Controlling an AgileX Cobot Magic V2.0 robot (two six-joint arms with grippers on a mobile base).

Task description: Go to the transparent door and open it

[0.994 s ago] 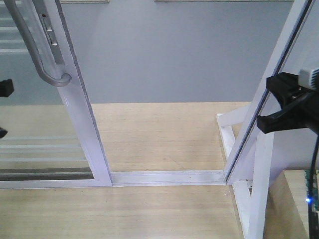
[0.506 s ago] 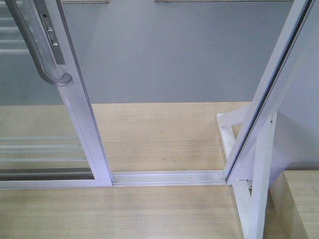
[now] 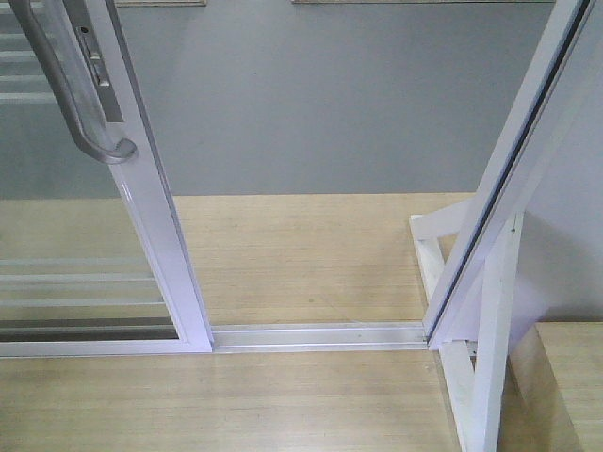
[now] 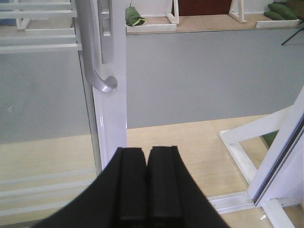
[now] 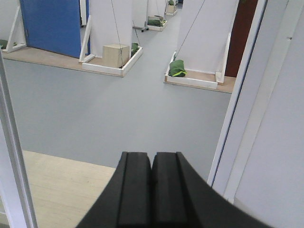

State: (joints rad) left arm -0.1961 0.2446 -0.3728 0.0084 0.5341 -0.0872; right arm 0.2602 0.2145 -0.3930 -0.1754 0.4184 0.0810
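White-framed transparent door (image 3: 155,235): stands at the left of the front view, slid aside, its glossy upright leaning across the frame; clear glass pane to the left of the upright, pale horizontal bars visible through it
Silver pull handle (image 3: 71,89): long, curved, fixed to the door's upright, lower end hooking back to the frame; seen again in the left wrist view, upper left
Floor track (image 3: 316,334): white channel running from the door's foot rightward to the fixed jamb (image 3: 509,179); the doorway between them is open, with wood flooring (image 3: 301,254) and grey floor beyond
Left gripper (image 4: 146,183): black fingers pressed together, nothing between them, pointing toward the door upright, apart from the handle
Right gripper (image 5: 152,187): black fingers likewise closed flat against each other, empty, aimed through the opening beside the right jamb
Neither gripper appears in the front view
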